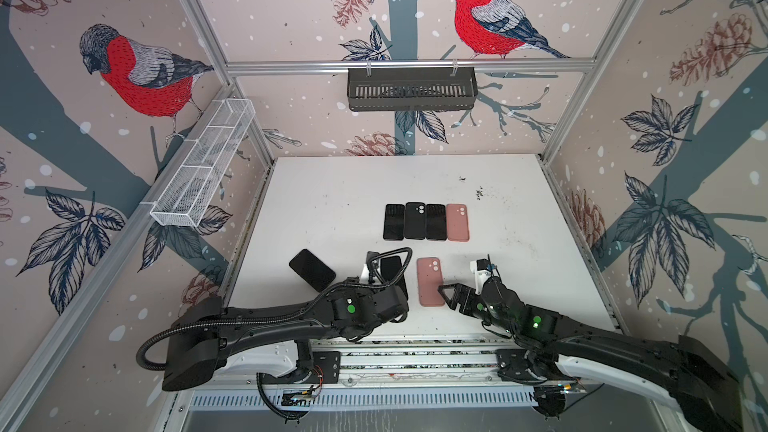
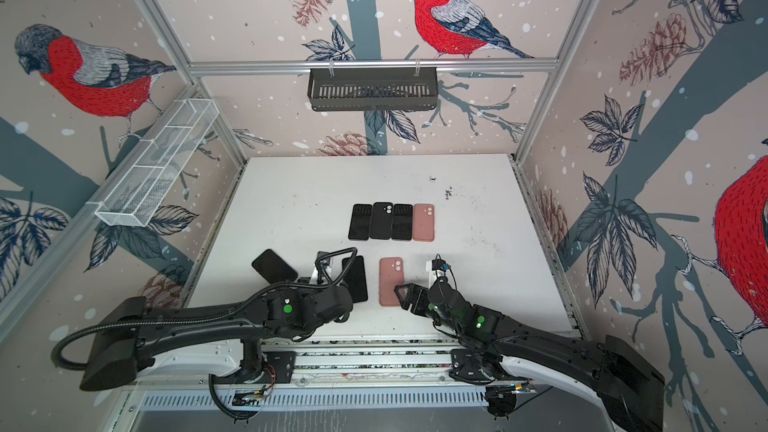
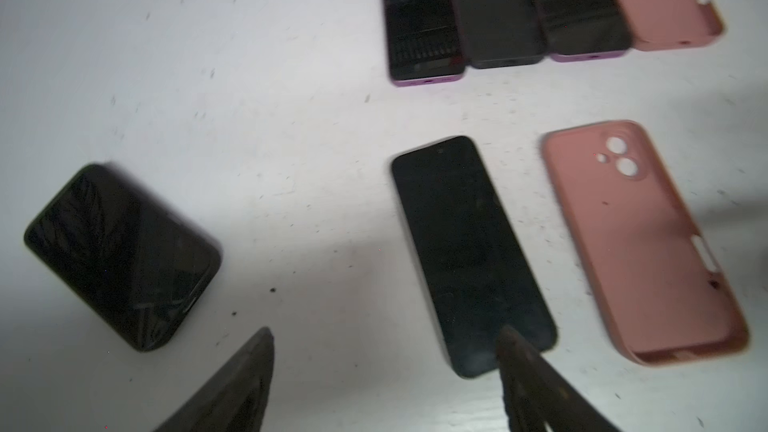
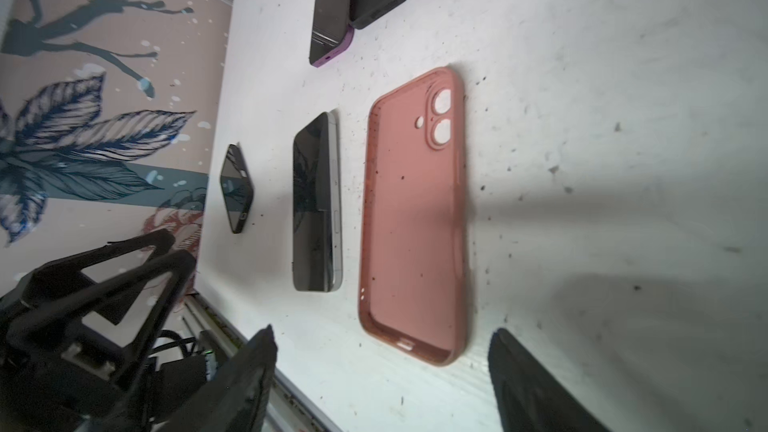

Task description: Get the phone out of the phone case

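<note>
**Phone out, lying beside empty pink case**

Phone (image 3: 469, 251): flat on the table (image 1: 332, 193), screen up, bare silver edge visible in the right wrist view.

Left gripper (image 3: 385, 329): fingers apart, nothing between them. One fingertip (image 3: 515, 351) overlaps the phone's near end in the left wrist view — touching or just above it, cannot tell.

Pink case (image 4: 411, 218): just beside the phone, not touching it. It lies hollow side up and empty, with the lens holes at its far end.

Right gripper (image 4: 383, 330): fingers apart, holding nothing. The case's near end lies just ahead of the gap between them.

Surface: white tabletop, scuffed, with dark specks.

Room: walls (image 1: 291, 14) printed with birds and pinecones, on an aluminium frame (image 1: 407, 65). A black basket (image 1: 411, 89) hangs on the back rail and a white mesh basket (image 1: 203, 164) on the left rail.

Count — phones lying screen up: four.
- The phone.
- An angled phone (image 3: 120, 255) toward the table's left side, dark-rimmed; cased or not, cannot tell.
- A left purple phone (image 1: 394, 222) in the back row.
- A right purple phone (image 1: 436, 222) in the back row.

Empty cases: three.
- The pink case.
- A black case (image 1: 414, 221) between the two purple phones.
- A back pink case (image 1: 457, 222) at the row's right end.

The four items in the back row lie packed side by side.
</note>
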Tool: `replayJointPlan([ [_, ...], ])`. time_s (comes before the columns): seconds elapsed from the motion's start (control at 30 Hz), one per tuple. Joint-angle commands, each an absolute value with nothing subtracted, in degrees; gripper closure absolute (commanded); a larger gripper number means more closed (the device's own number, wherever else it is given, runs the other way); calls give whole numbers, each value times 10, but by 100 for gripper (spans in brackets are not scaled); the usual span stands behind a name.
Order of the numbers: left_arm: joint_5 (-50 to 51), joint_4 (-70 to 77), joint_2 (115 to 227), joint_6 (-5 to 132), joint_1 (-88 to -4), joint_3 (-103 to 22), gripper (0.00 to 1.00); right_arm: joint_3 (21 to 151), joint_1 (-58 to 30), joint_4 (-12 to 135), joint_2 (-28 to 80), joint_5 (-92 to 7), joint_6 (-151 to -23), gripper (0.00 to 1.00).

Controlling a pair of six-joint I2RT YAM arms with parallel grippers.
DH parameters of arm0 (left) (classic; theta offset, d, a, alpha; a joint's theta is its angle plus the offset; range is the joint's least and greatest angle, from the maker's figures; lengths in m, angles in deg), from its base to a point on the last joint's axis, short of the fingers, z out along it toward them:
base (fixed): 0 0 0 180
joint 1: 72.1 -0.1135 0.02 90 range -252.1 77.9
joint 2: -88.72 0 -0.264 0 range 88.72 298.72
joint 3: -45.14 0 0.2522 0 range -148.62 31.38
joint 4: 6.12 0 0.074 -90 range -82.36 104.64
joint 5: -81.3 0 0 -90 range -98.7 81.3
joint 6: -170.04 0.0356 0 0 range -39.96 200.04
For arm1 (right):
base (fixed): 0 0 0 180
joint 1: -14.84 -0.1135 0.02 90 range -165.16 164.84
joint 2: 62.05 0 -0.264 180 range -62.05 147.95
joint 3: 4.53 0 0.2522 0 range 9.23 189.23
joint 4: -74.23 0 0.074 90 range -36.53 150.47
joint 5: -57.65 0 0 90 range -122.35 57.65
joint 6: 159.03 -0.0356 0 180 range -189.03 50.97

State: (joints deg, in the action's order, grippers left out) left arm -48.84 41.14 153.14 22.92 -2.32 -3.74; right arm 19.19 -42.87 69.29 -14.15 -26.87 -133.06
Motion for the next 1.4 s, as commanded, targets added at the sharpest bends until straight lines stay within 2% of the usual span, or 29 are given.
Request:
replayJointPlan([
  [0.0,-458,418,1520,151,-55,-18,27,220,-418,672,-98,-257,-1255,33],
  [0.2,-437,361,1555,197,-122,-7,63,300,-385,637,36,-283,-1180,60],
  [0.3,-415,315,1573,225,-145,6,73,311,-383,651,75,-290,-1170,63],
  [0.6,-391,233,1651,274,-158,-14,81,325,-379,660,127,-279,-1157,69],
  [0.93,-418,251,1762,279,-170,-72,99,341,-384,671,160,-287,-1147,76],
  [1.37,-395,176,1809,328,-178,-95,100,370,-404,699,217,-290,-1165,79],
])
